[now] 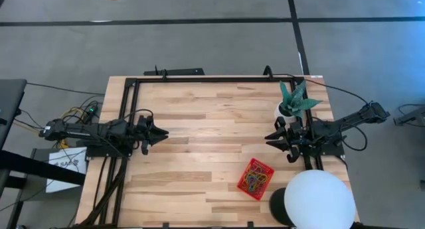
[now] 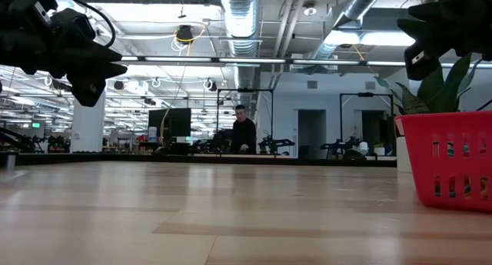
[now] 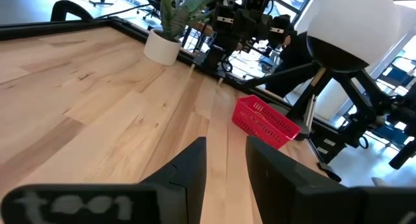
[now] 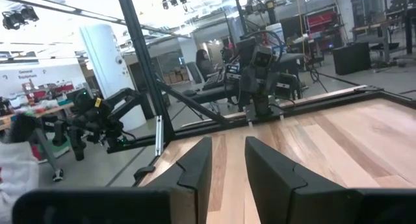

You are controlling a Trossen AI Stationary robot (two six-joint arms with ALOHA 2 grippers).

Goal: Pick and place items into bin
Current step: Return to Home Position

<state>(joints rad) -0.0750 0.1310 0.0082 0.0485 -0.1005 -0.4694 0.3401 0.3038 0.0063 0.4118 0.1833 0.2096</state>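
Observation:
The bin [image 1: 255, 178] is a small red mesh basket that stands on the wooden table near its front right; it also shows in the left wrist view [image 3: 265, 123] and the low view [image 2: 453, 157]. Several coloured rubber-band items [image 1: 253, 182] lie inside it. My left gripper [image 1: 166, 133] hovers level above the table's left side, pointing right, open with nothing between its fingers [image 3: 188, 169]. My right gripper [image 1: 267, 137] hovers level at the right side, behind the bin, pointing left, also open with nothing between its fingers [image 4: 195, 162].
A white pot with a green plant [image 1: 293, 103] stands at the far right, just behind my right arm. A big white dome [image 1: 319, 199] on a dark stand sits at the front right corner beside the bin. A black frame [image 1: 199, 79] runs along the table's far and left edges.

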